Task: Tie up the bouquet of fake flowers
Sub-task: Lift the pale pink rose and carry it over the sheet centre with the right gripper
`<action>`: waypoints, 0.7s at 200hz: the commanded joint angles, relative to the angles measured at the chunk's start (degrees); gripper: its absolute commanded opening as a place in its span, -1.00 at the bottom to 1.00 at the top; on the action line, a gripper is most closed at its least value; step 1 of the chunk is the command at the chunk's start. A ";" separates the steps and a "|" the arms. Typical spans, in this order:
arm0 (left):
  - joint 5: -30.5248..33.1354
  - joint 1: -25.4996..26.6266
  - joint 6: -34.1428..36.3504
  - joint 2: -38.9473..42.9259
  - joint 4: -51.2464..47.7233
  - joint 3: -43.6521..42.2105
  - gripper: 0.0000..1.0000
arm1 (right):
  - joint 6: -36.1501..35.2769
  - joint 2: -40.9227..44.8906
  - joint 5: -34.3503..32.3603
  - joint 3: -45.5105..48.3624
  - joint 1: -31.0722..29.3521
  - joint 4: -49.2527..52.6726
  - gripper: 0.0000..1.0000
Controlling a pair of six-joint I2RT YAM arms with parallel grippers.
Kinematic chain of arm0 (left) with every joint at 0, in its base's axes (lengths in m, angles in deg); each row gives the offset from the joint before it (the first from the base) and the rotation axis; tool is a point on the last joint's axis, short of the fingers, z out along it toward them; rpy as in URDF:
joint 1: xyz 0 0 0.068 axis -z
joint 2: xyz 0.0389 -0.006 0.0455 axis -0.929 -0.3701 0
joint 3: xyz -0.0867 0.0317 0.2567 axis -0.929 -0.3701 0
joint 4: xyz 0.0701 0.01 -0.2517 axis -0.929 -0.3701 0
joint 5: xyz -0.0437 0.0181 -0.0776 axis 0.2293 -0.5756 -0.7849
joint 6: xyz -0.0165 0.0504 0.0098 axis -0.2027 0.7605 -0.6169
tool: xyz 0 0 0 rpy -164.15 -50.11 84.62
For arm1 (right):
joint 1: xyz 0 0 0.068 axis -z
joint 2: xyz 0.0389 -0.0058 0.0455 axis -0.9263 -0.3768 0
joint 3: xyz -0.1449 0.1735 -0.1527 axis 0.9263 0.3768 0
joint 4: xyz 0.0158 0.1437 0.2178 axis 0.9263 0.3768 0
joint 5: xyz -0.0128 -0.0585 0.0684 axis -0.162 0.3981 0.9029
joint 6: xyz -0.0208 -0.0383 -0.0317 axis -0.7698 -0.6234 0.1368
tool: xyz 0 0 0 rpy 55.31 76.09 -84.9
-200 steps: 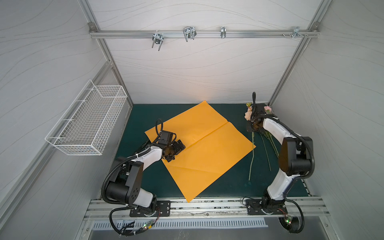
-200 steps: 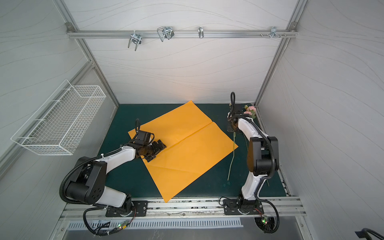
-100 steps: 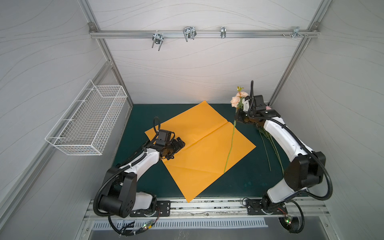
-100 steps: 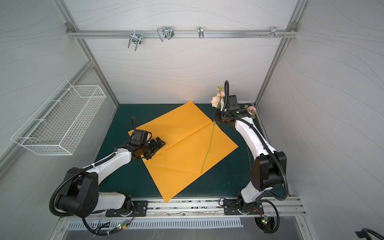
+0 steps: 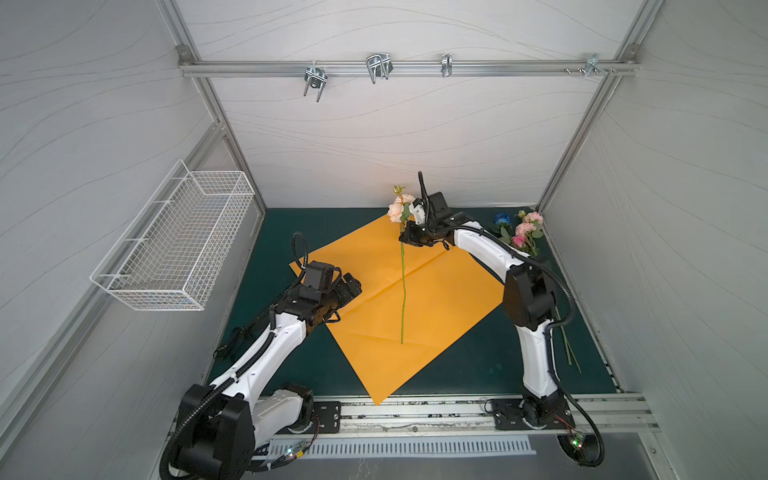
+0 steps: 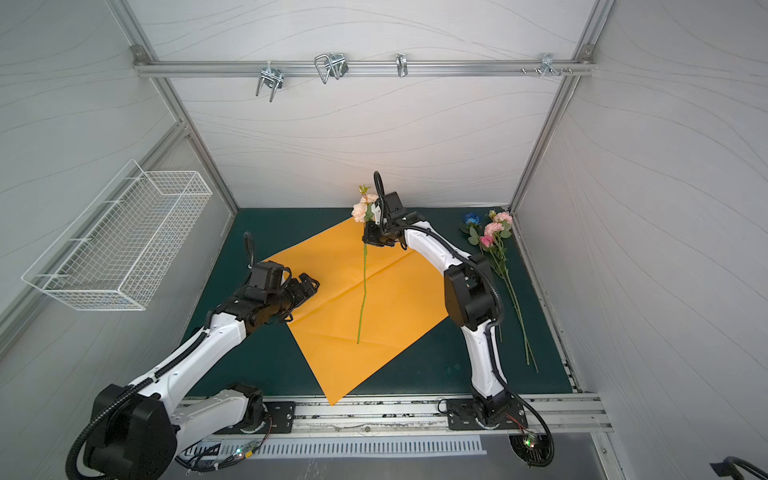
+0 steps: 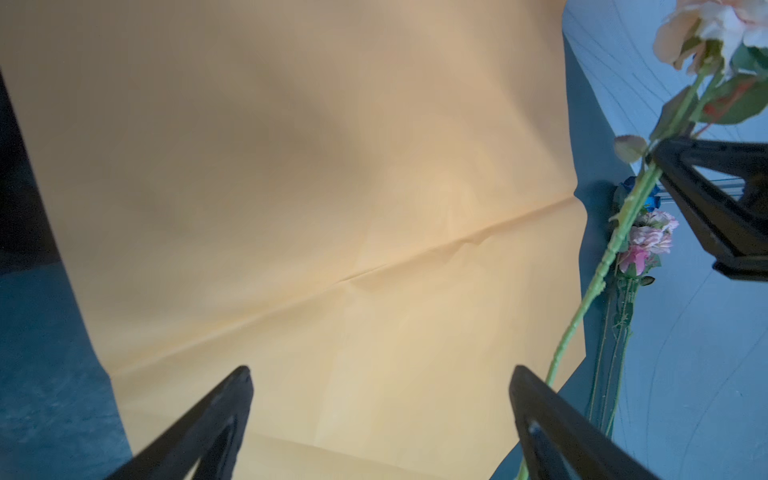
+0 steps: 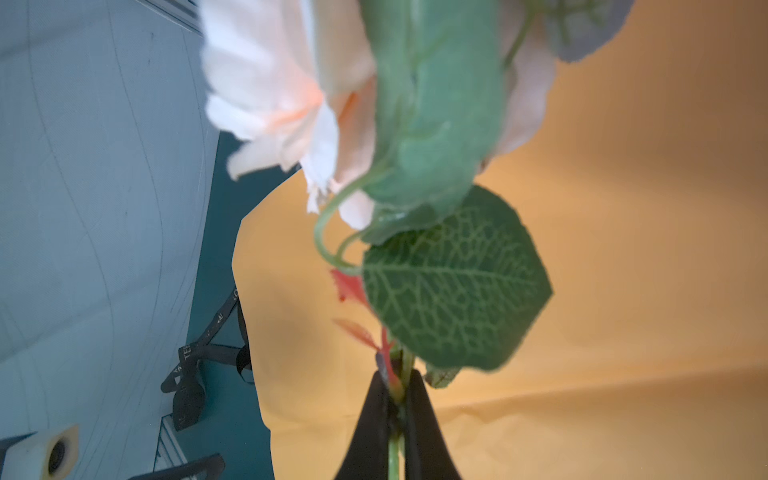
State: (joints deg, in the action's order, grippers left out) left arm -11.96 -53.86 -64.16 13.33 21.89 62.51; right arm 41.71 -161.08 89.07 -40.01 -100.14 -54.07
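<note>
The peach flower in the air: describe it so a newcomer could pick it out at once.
Find the orange paper spread on the green mat. Above its far corner the right claw is shut on the peach flower, its long stem hanging over the sheet. Unlike the blue and pink flowers lying by the right wall, it hangs upright off the mat.

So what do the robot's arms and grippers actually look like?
Both the left arm and right arm have smooth white shells with chunky black joints. Ribbed black cables run along them. The left gripper and right gripper have black wedge-shaped fingers with triangular cut-outs.
</note>
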 commanded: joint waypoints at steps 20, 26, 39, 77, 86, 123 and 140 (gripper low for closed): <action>2.47 0.18 1.02 0.58 -0.90 -0.11 0.94 | -4.17 -8.53 1.37 -8.95 0.82 0.94 -1.00; 2.49 0.22 1.07 0.37 -1.03 0.00 0.94 | -4.18 -9.39 1.45 -9.63 1.11 1.00 -1.00; 2.57 0.18 1.27 -0.09 -1.01 0.10 0.94 | -3.66 -11.49 1.93 -10.99 2.05 1.14 -1.00; 2.48 0.19 1.64 -1.88 -1.03 0.48 0.94 | -1.05 -15.71 2.48 -13.39 4.61 -0.49 -1.00; 2.40 0.18 1.78 -2.39 -1.05 0.61 0.94 | -0.90 -16.84 2.67 -14.40 4.92 -0.62 -1.00; 2.34 0.18 2.30 -3.51 -1.35 1.27 0.95 | -0.73 -22.73 4.35 -20.21 5.90 -0.71 -1.00; 2.22 0.18 2.43 -3.59 -1.29 1.32 0.95 | -1.16 -25.07 4.42 -22.86 5.99 -0.68 -0.92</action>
State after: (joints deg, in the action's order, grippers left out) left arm -10.47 -53.86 -62.63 10.05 20.99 62.20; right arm 40.44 -182.74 91.60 -58.79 -93.91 -54.20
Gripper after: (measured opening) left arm 0.972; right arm 0.089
